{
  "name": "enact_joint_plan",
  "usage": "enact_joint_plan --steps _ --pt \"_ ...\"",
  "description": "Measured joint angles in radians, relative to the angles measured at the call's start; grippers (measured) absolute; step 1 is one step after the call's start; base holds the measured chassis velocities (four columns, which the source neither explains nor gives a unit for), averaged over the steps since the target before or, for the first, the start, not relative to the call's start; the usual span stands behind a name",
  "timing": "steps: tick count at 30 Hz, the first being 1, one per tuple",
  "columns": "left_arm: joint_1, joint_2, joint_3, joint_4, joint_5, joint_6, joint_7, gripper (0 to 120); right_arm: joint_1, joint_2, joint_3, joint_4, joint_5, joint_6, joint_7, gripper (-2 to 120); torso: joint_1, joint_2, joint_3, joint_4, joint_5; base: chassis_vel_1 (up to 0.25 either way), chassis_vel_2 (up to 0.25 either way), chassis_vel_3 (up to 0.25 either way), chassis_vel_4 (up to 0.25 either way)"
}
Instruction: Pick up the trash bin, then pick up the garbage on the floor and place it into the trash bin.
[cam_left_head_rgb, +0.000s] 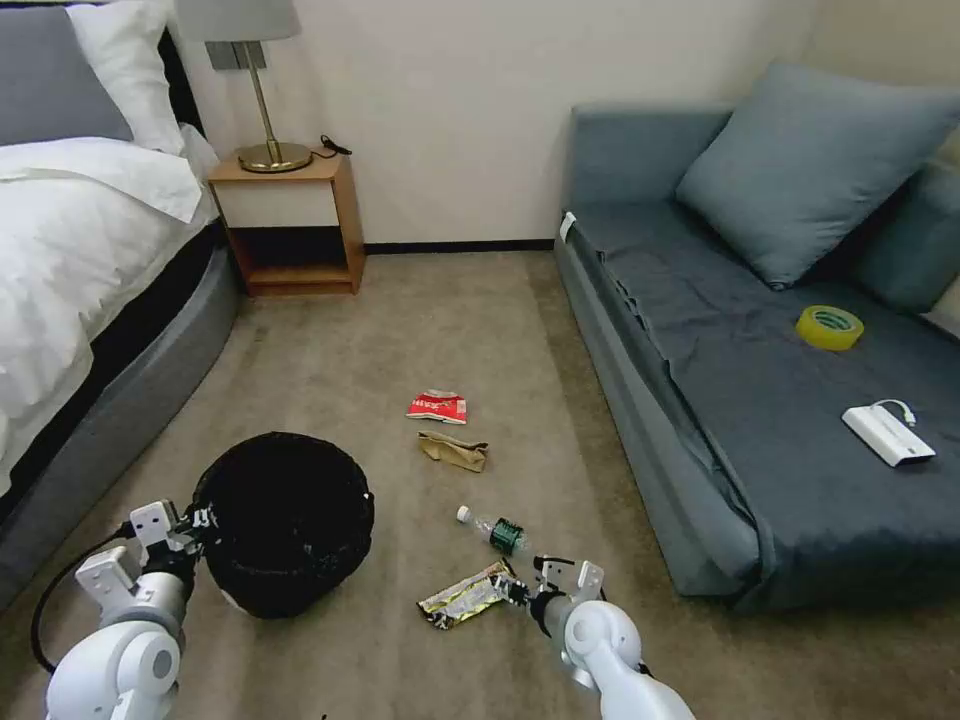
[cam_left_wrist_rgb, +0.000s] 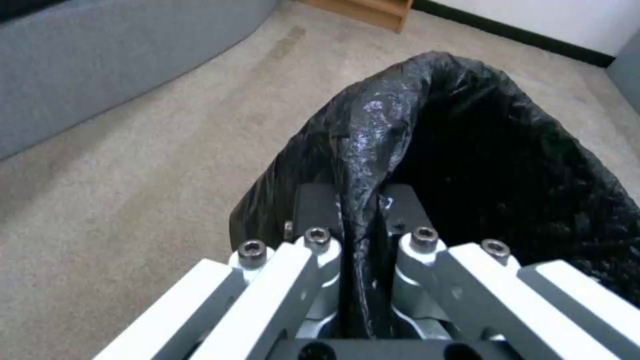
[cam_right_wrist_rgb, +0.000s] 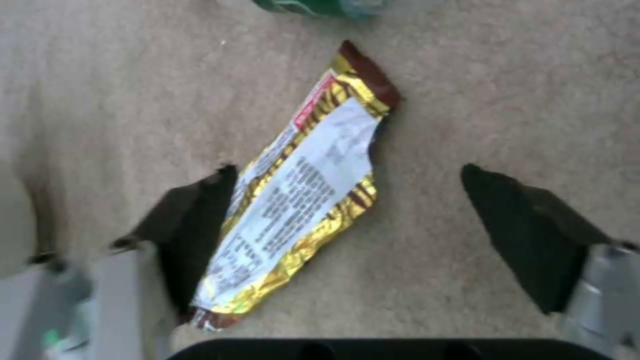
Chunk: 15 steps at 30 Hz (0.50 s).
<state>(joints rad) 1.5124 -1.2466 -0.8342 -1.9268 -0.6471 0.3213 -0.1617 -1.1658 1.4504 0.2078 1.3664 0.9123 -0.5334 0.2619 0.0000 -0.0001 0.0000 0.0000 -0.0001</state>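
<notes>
The black bag-lined trash bin (cam_left_head_rgb: 285, 520) is held at my lower left. My left gripper (cam_left_head_rgb: 200, 520) is shut on its near rim; in the left wrist view the fingers (cam_left_wrist_rgb: 313, 205) pinch the bag-covered rim of the bin (cam_left_wrist_rgb: 467, 150). The garbage lies on the floor: a red-white snack packet (cam_left_head_rgb: 438, 406), crumpled brown paper (cam_left_head_rgb: 455, 451), a small clear bottle (cam_left_head_rgb: 495, 532) and a gold-silver wrapper (cam_left_head_rgb: 465, 596). My right gripper (cam_left_head_rgb: 522, 588) hovers open over the wrapper's end; the right wrist view has the wrapper (cam_right_wrist_rgb: 300, 195) between the spread fingers (cam_right_wrist_rgb: 527, 230).
A grey sofa (cam_left_head_rgb: 700, 420) runs along the right, with a yellow tape roll (cam_left_head_rgb: 829, 327) and a white box with a cable (cam_left_head_rgb: 888, 434) on it. A bed (cam_left_head_rgb: 90, 260) is at the left, a wooden nightstand (cam_left_head_rgb: 290, 220) with a lamp behind.
</notes>
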Motion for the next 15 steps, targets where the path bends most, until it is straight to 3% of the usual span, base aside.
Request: enact_joint_plan --steps 5,15 --pt "0.000 -0.005 -0.001 0.003 0.003 -0.001 0.001 5 0.007 -0.001 0.001 -0.020 -0.003 0.004 -0.009 99 0.000 0.000 0.000 0.0000 0.0000 0.000 0.000 0.000 0.000" --pt "0.003 -0.010 -0.009 0.005 0.005 -0.004 0.008 5 0.018 0.014 -0.016 -0.045 -0.022 0.010 -0.031 100 0.000 0.000 0.000 0.0000 0.0001 0.000 0.000 0.000 0.000"
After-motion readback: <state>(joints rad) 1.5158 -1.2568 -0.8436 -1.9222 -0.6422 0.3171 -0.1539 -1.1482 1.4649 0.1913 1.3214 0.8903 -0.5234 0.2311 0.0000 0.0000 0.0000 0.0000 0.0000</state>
